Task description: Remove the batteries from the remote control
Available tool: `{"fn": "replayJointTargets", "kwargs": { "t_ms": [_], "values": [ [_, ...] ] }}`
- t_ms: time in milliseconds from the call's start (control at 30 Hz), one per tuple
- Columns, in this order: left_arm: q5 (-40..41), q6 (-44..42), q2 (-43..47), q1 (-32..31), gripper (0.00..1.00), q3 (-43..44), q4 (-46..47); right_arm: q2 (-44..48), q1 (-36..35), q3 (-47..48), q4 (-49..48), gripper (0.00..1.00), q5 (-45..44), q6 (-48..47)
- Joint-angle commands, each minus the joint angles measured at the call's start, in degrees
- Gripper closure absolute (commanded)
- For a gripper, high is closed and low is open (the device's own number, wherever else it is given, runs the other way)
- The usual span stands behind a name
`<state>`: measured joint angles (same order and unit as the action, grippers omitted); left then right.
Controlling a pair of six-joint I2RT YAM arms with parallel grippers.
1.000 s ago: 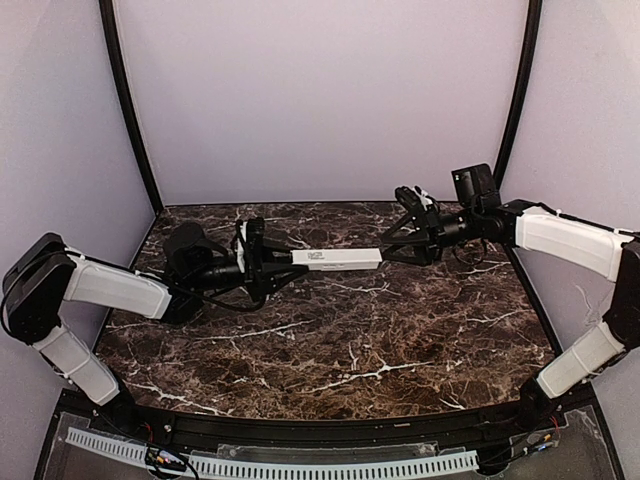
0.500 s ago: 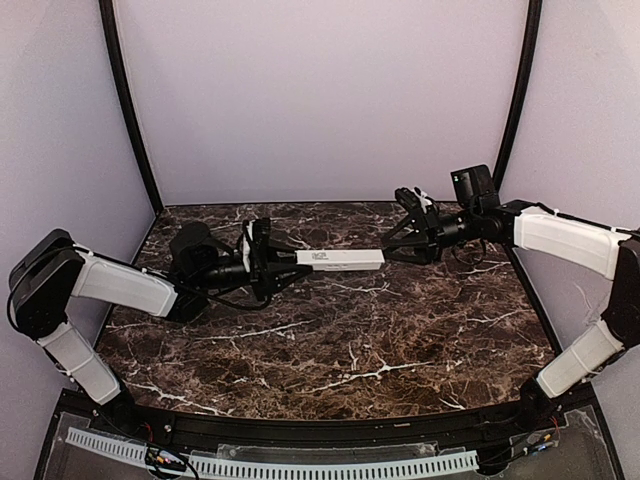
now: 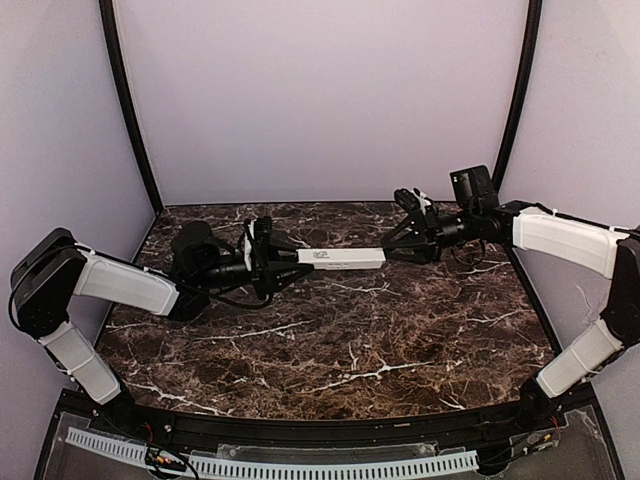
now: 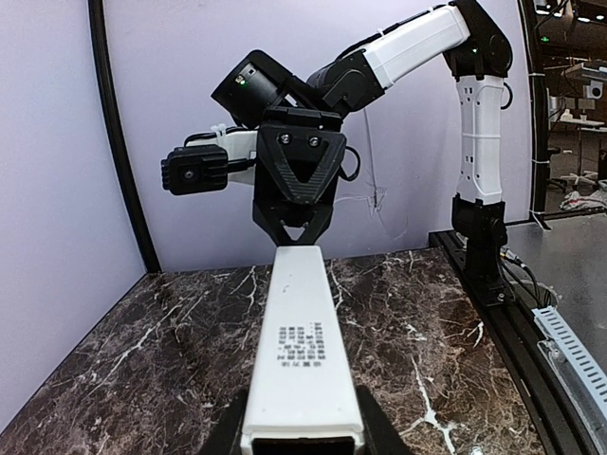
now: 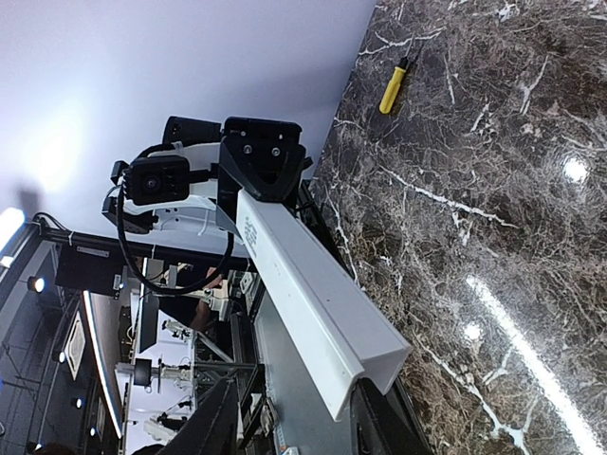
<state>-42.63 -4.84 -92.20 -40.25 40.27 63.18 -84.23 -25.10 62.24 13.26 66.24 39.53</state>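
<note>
The remote control (image 3: 340, 259) is a slim white bar with a small dark printed mark on its top face, held level above the marble table. My left gripper (image 3: 283, 262) is shut on its left end; in the left wrist view its fingers press both sides of the remote control (image 4: 299, 351). My right gripper (image 3: 395, 240) is open around the right end. In the right wrist view the remote control (image 5: 303, 284) lies against one finger (image 5: 379, 422), with a gap to the other. No batteries show.
A yellow-handled tool (image 5: 392, 87) lies on the dark marble table (image 3: 330, 340) at its far left. Grey walls close the back and both sides. A black rail (image 3: 300, 430) runs along the near edge.
My left gripper and the remote control have shifted slightly to the right, bringing the remote's right end further between the right gripper's fingers. The right arm has barely moved.
</note>
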Motion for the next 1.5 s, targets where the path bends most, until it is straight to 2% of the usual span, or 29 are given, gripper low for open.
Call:
{"fn": "replayJointTargets", "kwargs": {
  "t_ms": [0, 600, 1100, 1467],
  "values": [
    [-0.81, 0.28, 0.12, 0.08, 0.99, 1.43, 1.57, -0.17, 0.23, -1.09, -2.61, 0.61, 1.12, 0.64],
    [-0.59, -0.94, -0.16, -0.02, 1.00, 1.54, -0.14, 0.43, 0.23, -1.66, -4.30, 0.81, 1.13, 1.90],
    [0.00, -1.73, -0.37, -0.52, 1.00, 1.83, -1.16, -0.60, -0.86, -1.81, -7.73, 0.84, 1.19, 4.28],
    [0.18, -1.16, -0.70, -0.53, 1.00, 1.87, -0.34, -0.96, -2.04, -1.90, -8.57, 0.98, 0.53, 4.88]
  ]
}}
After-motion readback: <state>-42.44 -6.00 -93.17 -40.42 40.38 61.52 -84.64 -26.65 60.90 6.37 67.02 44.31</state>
